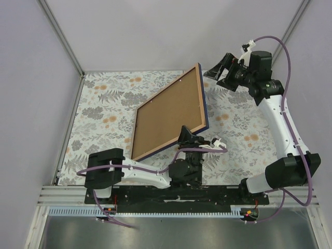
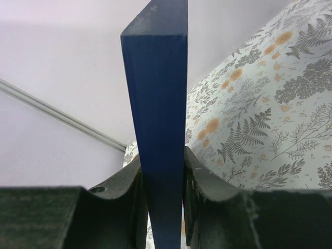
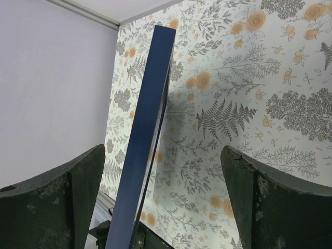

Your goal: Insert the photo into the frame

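Near, bottom centre of the top view: left gripper point(image 1: 190, 136) pinching the lower right edge of the frame point(image 1: 204, 101). The left wrist view shows both fingers point(image 2: 122, 189) pressed flat on the dark blue edge, one on each side, with no gap.

Mid view: the frame is centre, lying diagonally, its gripped side raised off the floral tablecloth point(image 1: 104, 104). Whether its lower left edge rests on the cloth, cannot tell. Its back faces up, and the brown backing panel point(image 1: 167, 113) fills the opening.

The photo is in none of the views. It may sit under the backing, but I cannot tell, so I cannot say whether the insertion is done. If it is, what is left is probably laying the frame down.

Far, upper right: right gripper point(image 1: 218, 74) spread wide, empty, just beside the frame's upper right corner. In its wrist view the blue edge stands between the fingers, nearer the left one, touching neither.
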Robot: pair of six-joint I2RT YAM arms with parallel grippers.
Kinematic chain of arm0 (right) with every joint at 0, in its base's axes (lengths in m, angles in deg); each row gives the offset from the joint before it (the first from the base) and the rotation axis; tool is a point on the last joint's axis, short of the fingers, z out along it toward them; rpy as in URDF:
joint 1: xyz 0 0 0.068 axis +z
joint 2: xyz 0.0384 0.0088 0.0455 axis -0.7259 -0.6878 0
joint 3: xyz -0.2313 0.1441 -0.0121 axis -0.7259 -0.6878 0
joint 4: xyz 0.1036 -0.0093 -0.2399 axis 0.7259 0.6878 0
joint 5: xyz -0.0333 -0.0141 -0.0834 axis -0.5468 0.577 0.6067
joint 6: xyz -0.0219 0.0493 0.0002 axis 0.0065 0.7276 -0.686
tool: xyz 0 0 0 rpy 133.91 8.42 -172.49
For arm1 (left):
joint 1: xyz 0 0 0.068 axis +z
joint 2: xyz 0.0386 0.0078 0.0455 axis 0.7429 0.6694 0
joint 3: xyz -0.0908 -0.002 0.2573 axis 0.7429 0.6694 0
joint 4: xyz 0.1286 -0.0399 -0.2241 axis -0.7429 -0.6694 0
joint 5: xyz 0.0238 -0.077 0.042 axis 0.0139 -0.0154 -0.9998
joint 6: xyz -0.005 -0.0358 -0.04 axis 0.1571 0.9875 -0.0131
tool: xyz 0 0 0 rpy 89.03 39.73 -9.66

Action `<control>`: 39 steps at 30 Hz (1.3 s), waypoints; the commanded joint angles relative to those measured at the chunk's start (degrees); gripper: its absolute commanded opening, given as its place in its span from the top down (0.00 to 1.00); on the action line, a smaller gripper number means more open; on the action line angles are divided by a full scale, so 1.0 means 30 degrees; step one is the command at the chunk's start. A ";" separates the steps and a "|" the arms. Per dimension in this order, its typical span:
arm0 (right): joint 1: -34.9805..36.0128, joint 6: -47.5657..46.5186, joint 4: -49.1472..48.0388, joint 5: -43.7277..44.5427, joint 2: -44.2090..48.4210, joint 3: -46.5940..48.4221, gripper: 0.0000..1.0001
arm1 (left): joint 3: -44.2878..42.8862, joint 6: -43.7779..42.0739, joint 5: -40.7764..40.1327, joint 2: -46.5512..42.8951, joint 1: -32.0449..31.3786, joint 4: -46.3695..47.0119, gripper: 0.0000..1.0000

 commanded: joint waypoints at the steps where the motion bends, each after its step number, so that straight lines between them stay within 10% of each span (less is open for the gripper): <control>1: 0.0446 -0.0786 0.1751 0.0821 -0.0581 0.1461 0.02 | -0.0252 -0.0481 0.1765 -0.1442 -0.0721 0.5224 0.98; 8: 0.1675 -0.1284 0.2893 0.2082 -0.1020 0.2838 0.03 | 0.0363 -0.0245 0.2233 -0.2087 -0.1629 0.5604 0.98; 19: 0.2819 -0.1754 0.5826 0.3783 -0.2105 0.5066 0.44 | 0.0598 -0.0713 0.2644 -0.2234 -0.2215 0.6687 0.98; 30: 0.2908 -0.2077 0.6852 0.3787 -0.2338 0.5272 0.37 | 0.0598 -0.1154 0.2644 -0.2029 -0.2362 0.7743 0.98; 39: 0.3083 -0.1755 0.7262 0.2524 -0.2633 0.5447 0.67 | 0.0803 -0.1007 0.2996 -0.1824 -0.2421 0.8125 0.98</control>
